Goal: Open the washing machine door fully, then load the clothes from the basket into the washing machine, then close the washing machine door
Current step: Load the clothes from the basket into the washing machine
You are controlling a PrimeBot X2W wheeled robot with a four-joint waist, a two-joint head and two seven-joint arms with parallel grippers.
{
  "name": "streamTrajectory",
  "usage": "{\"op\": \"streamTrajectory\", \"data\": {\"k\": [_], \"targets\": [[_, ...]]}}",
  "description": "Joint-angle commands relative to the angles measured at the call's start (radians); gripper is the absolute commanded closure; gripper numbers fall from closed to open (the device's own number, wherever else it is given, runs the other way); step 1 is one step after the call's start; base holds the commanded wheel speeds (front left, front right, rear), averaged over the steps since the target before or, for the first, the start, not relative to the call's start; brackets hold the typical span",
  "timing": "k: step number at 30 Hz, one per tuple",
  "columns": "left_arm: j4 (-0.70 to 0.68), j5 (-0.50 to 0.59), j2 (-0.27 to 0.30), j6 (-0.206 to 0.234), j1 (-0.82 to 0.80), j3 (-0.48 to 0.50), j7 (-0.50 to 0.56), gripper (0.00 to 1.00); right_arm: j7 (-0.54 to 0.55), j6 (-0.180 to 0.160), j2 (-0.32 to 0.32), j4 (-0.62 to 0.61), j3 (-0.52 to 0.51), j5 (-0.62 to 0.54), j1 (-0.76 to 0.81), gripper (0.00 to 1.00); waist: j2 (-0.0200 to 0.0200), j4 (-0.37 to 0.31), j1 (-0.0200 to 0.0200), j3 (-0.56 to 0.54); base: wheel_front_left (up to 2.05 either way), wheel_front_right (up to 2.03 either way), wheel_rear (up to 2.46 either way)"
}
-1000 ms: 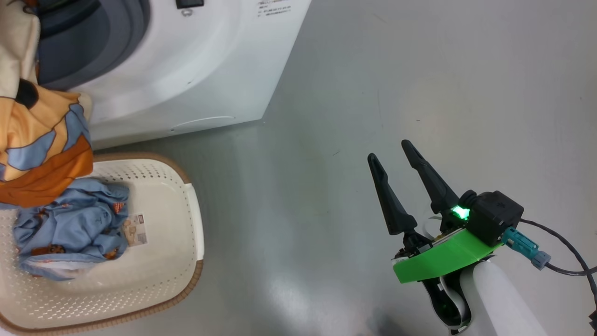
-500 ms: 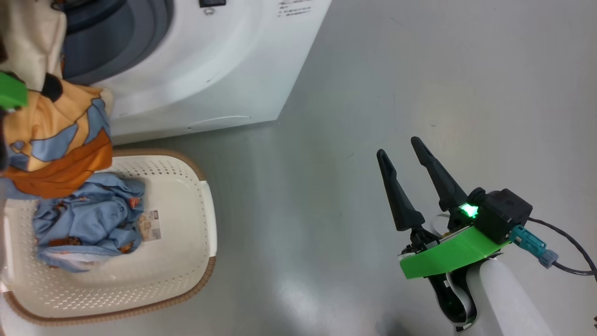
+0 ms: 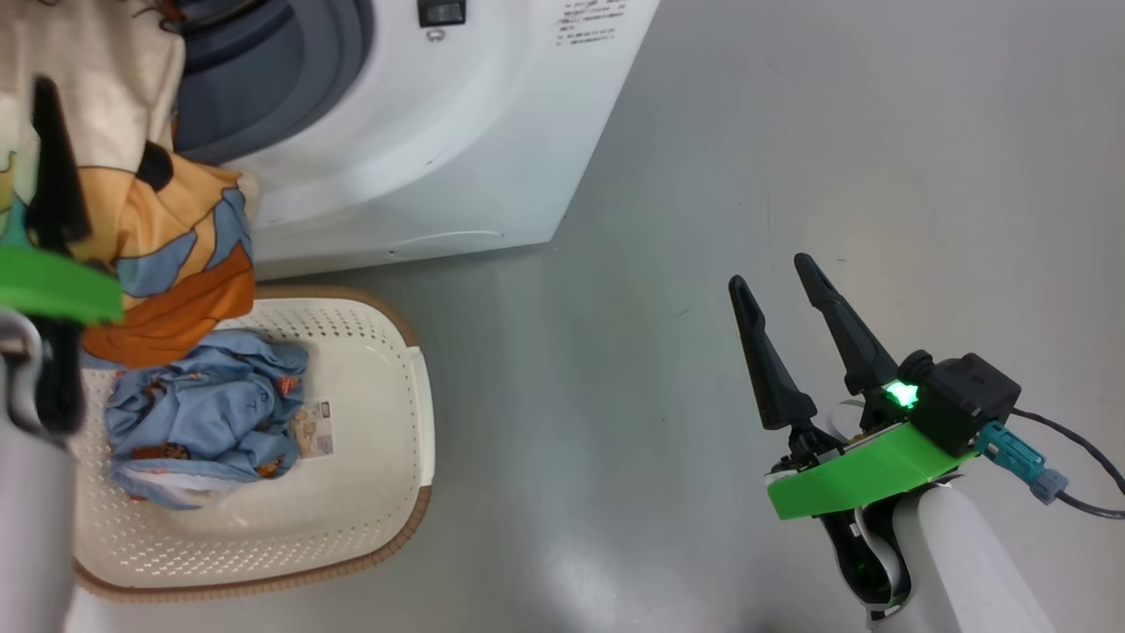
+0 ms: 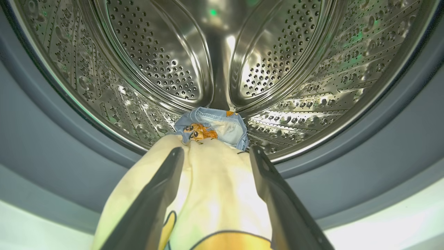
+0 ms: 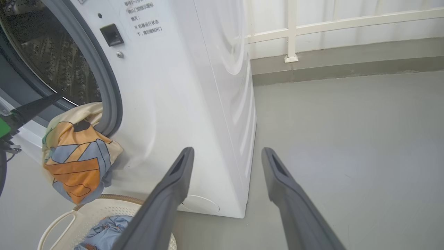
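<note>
The clothes (image 3: 176, 255) drape lengthwise down from the washing machine (image 3: 457, 149), between wide-spread left fingers (image 4: 152, 205); right fingers (image 5: 166, 198) equally wide.

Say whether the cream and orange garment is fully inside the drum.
Partly in: the garment reaches the drum mouth with its cream end; its orange part hangs outside over the gasket.

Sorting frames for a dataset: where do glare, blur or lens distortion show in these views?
Head view: green bracket at the left edge blurred, pale glare on the floor. Left wrist view: steel drum glints hard, cream garment washed out. Right wrist view: the washing machine looks bowed.
</note>
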Motion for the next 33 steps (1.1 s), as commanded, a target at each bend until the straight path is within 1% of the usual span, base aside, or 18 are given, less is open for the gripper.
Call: {"op": "streamTrajectory", "data": {"k": [1, 11, 19, 23, 28, 33], "targets": [[-0.045, 0.016, 0.034, -0.003, 0.043, 0.036, -0.005, 0.0, -0.005, 0.002, 0.001, -0.022, 0.019, -0.007, 0.016, 0.0, 0.0, 0.005, 0.0, -0.006, 0.0, 0.0, 0.0], [-0.225, 0.06, 0.002, -0.003, 0.283, 0.095, -0.005, 0.0, -0.005, 0.002, -0.014, -0.03, 0.007, -0.006, 0.043, 0.0, 0.0, 0.02, 0.0, -0.028, 0.0, 0.0, 0.0], [-0.353, 0.082, -0.051, -0.003, 0.469, 0.177, -0.005, 0.0, -0.005, 0.002, -0.026, -0.031, -0.004, 0.0, 0.066, 0.0, 0.0, 0.024, 0.0, -0.055, 0.0, 0.0, 0.0], [-0.403, 0.086, -0.065, -0.003, 0.55, 0.205, -0.005, 0.0, -0.005, 0.002, -0.033, -0.031, -0.006, 0.002, 0.076, 0.0, 0.0, 0.024, 0.0, -0.061, 0.0, 0.0, 0.0], [-0.451, 0.089, -0.079, -0.003, 0.613, 0.226, -0.005, 0.0, -0.005, 0.002, -0.035, -0.03, -0.007, 0.004, 0.073, 0.0, 0.0, 0.026, 0.0, -0.058, 0.0, 0.0, 0.0], [-0.453, 0.087, -0.081, -0.003, 0.612, 0.222, -0.005, 0.0, -0.005, 0.002, -0.031, -0.026, 0.0, 0.003, 0.058, 0.0, 0.0, 0.026, 0.0, -0.048, 0.0, 0.0, 0.0]]}}
